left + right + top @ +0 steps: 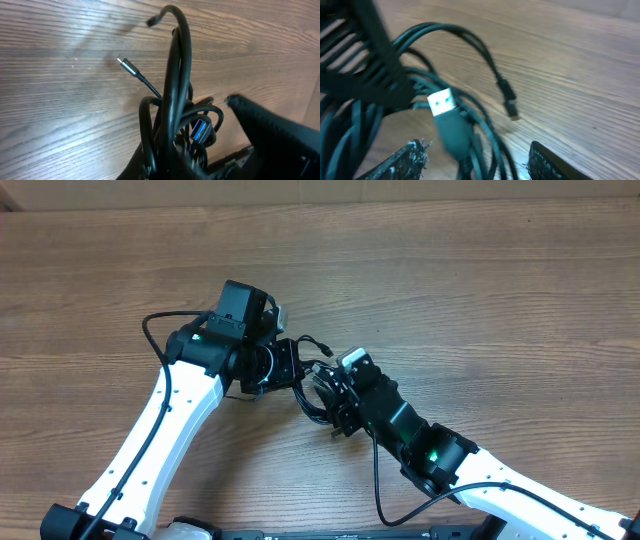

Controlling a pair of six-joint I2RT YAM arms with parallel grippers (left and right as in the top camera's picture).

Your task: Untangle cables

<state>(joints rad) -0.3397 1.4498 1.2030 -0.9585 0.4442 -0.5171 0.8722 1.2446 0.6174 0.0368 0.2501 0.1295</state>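
Although both arms have closed in on the job, the cables read as one knot, so the task looks barely begun. They sit near the middle of the tabletop, bunched in the narrow space between the left tool and the right tool, which nearly meet over them in the overhead view.

From the right wrist, that tool's two fingers stand well apart, with several strands running through the gap between them and nothing pinched. From the left wrist, the bundle rises out of the bottom of the picture, close against dark tool parts. The left tool is clamped on the cords.

A few signs of loosening show. One tall loop arches clear of the clump. A thin strand ending in a small silvery plug sticks out on its own over bare wood. The broad USB plug lies in plain sight rather than buried. Around it, however, the cords cross and wrap one another in several layers, and no cable lies apart from the rest.

By this reckoning, almost all of the work is left. Each cord has to be drawn free of the coil and laid out separately.
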